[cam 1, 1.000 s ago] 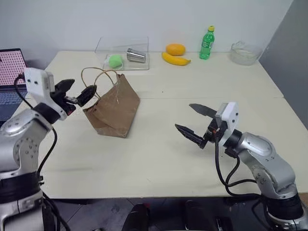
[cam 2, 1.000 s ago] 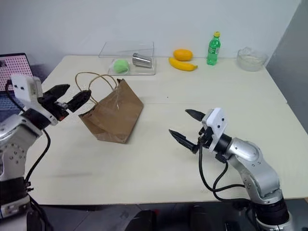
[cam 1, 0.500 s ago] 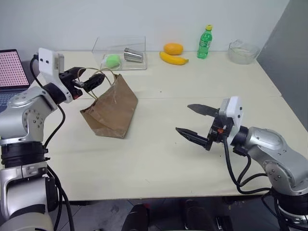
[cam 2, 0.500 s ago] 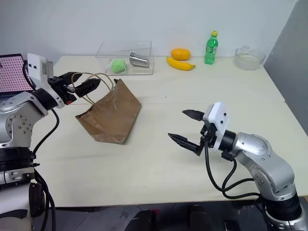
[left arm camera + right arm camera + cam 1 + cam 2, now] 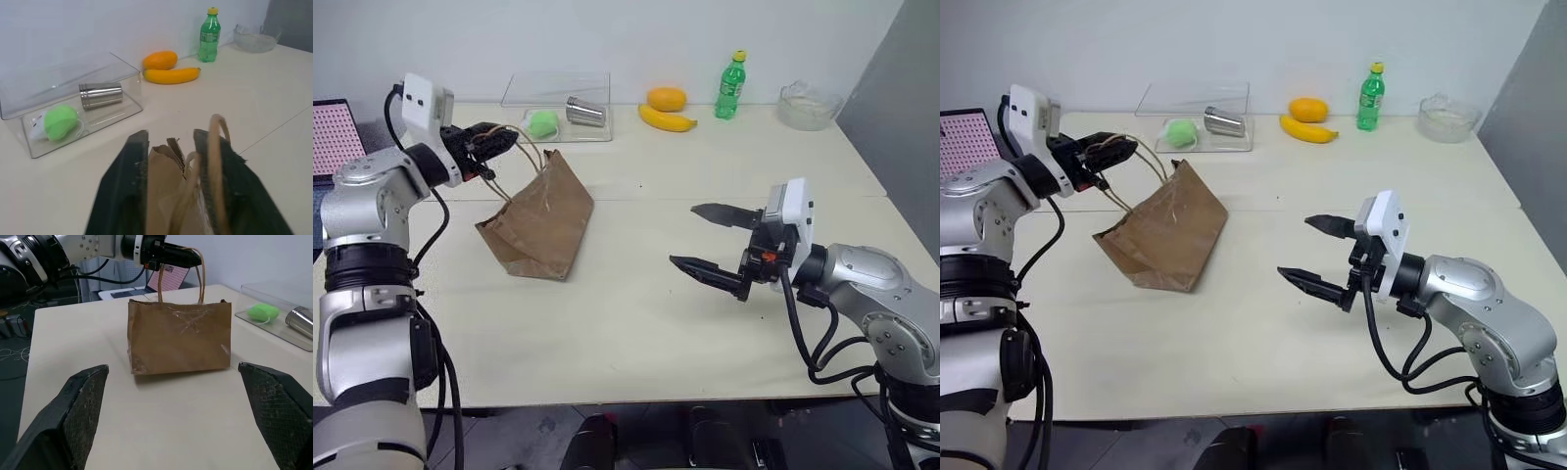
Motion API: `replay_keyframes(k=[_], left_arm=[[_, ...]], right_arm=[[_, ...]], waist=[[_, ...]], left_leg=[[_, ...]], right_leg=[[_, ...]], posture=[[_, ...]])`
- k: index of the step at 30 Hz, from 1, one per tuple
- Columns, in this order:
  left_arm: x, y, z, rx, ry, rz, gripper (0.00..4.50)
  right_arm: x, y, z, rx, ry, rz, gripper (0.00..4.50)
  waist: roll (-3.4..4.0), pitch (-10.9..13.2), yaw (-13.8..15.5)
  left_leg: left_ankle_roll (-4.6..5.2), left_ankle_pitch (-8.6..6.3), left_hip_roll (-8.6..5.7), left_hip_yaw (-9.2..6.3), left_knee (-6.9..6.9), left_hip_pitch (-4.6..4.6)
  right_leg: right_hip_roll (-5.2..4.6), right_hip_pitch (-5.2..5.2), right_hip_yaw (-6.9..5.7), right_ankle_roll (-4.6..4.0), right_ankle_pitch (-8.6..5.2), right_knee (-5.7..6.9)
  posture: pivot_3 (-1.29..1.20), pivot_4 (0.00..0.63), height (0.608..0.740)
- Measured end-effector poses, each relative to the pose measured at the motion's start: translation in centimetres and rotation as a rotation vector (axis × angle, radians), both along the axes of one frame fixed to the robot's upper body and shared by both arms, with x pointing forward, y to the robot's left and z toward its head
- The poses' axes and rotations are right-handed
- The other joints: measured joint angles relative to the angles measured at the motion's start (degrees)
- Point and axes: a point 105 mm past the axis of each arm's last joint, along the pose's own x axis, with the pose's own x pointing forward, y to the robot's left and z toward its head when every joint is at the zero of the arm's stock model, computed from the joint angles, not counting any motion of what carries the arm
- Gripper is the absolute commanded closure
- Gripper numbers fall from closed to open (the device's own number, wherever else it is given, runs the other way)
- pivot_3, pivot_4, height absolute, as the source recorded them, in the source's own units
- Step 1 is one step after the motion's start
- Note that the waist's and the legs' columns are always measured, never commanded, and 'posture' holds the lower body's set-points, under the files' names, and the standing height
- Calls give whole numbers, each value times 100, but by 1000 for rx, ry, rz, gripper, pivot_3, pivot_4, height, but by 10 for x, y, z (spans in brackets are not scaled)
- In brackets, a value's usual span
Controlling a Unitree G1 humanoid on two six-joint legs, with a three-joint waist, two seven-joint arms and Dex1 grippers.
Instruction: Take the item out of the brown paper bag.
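Observation:
The brown paper bag [image 5: 540, 225] stands crumpled on the left half of the table, also seen in the right wrist view [image 5: 178, 340]. My left gripper [image 5: 504, 137] is level above the bag's top, closing on its looped cord handles [image 5: 200, 279]. In the left wrist view the cords and the torn paper rim [image 5: 164, 156] sit between the two fingers. The item is hidden; I cannot see inside the bag. My right gripper [image 5: 684, 235] hovers open over the table to the right of the bag, pointing at it, with nothing in it.
A clear tray [image 5: 558, 98] at the back holds a green ball [image 5: 545, 122] and a metal cup [image 5: 586, 112]. A banana [image 5: 668, 119], an orange [image 5: 667, 98], a green soda bottle [image 5: 733, 86] and a glass bowl [image 5: 810, 105] line the far edge. A laptop [image 5: 335, 137] sits left.
My left gripper moved forward and up to the bag's handles and is closing on them. The right gripper rose slightly and stayed open.

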Motion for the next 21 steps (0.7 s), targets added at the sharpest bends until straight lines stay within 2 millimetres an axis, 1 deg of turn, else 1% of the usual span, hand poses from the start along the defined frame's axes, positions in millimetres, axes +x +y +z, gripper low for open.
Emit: replay_keyframes(k=[1,4,9,13,15,17,19,21], left_arm=[[1,0,-2,11,6,-8,4486],[4,-2,-3,61,29,-52,4486],[6,-2,7,153,31,-104,4486],[8,-2,9,231,36,-121,4486],[9,-3,14,269,25,-121,4486],[12,-10,22,312,0,-133,4486],[14,-22,32,362,-41,-157,4486],[17,-34,42,380,-82,-182,4486]], right_arm=[[0,0,0,0,3,0,0],[1,-1,0,0,8,-7,0],[2,-5,2,2,14,-26,0],[2,-7,3,6,20,-34,0],[2,-8,3,8,26,-40,0],[2,-9,5,15,28,-46,0],[0,-9,6,19,31,-41,0],[-1,-10,8,22,28,-45,0]], waist=[[0,0,-1],[-2,1,-3],[-4,3,-15],[-7,4,-43],[-12,7,-47],[-18,11,-35],[-22,13,-29],[-23,13,-36]], left_leg=[[0,0,0,1,0,0],[0,0,-2,0,1,-2],[1,0,-2,0,0,-7],[1,0,-2,-1,1,-10],[1,0,-2,-1,2,-12],[1,1,-3,-5,5,-23],[1,1,-5,-8,17,-52],[1,1,-8,-8,46,-104]], right_leg=[[0,0,0,0,0,0],[0,0,-1,0,0,1],[0,-5,-1,1,-1,0],[1,-7,-2,1,-1,3],[1,-12,-2,2,-1,6],[1,-20,-4,2,-1,8],[0,-39,-6,3,0,11],[0,-93,-5,2,1,35]], posture=[[0,150,740],[0,150,740],[0,150,740],[0,150,740],[0,150,740],[0,150,740],[0,150,740],[0,150,740]])
